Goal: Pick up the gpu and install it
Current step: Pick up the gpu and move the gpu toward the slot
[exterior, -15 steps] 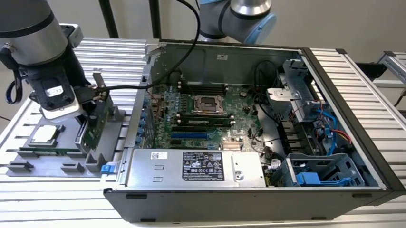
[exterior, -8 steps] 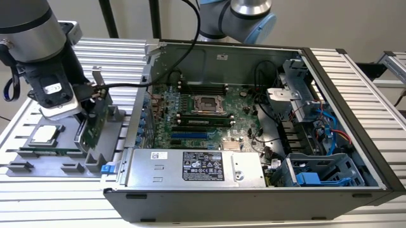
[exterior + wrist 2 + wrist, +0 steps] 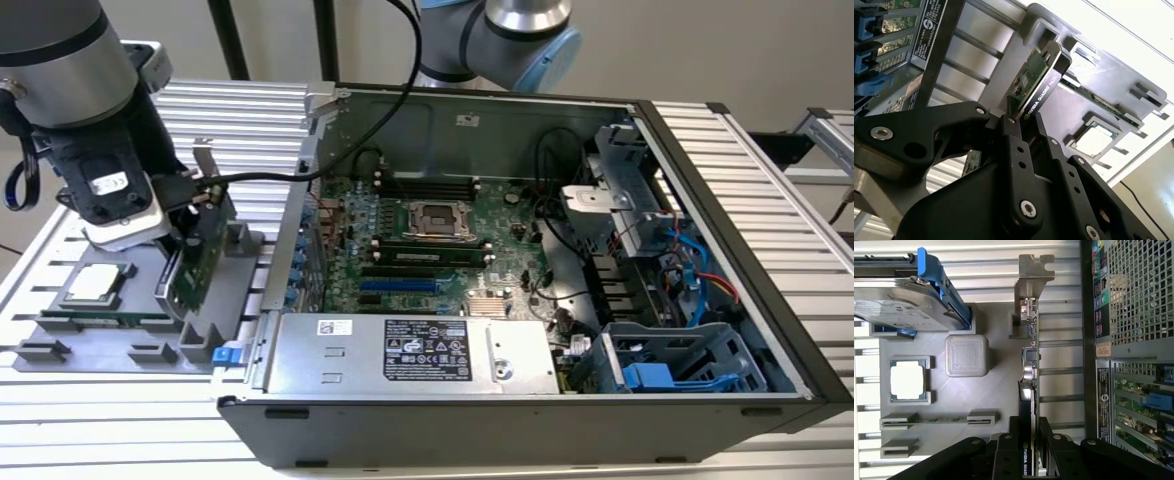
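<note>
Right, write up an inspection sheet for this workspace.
Surface: slatted metal table with a grey tray on it.
Job's things: gpu held on edge above the tray, outside the open case.
Clutter: hard drive, cpu and memory stick in the tray.
Grippers: end effector shut on the gpu.
Cables: black cable running to the wrist; wiring inside the case.
Surroundings: pale wall behind.

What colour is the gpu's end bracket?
Silver; the bracket shows best in the first wrist view.
</note>
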`<state>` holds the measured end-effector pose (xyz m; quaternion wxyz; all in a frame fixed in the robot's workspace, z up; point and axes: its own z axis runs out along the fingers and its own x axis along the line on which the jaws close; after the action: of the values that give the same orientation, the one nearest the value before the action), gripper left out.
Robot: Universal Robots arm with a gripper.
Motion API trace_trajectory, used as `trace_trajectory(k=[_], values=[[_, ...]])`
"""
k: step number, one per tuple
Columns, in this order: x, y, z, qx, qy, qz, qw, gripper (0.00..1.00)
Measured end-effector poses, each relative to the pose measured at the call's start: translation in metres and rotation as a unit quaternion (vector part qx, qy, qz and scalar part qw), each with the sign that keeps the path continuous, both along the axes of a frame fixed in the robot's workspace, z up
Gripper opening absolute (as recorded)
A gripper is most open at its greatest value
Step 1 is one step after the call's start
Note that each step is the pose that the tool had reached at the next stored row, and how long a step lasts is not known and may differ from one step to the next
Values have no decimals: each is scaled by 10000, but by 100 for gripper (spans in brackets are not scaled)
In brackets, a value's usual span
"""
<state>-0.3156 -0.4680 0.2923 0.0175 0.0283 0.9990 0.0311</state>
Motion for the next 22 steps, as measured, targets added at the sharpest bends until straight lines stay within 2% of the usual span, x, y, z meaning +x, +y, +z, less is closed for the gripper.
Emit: trace_trajectory(k=[10, 22], values=[[0, 0, 36, 0, 0, 0, 10000, 0], [0, 0, 137, 1, 0, 0, 10000, 0]])
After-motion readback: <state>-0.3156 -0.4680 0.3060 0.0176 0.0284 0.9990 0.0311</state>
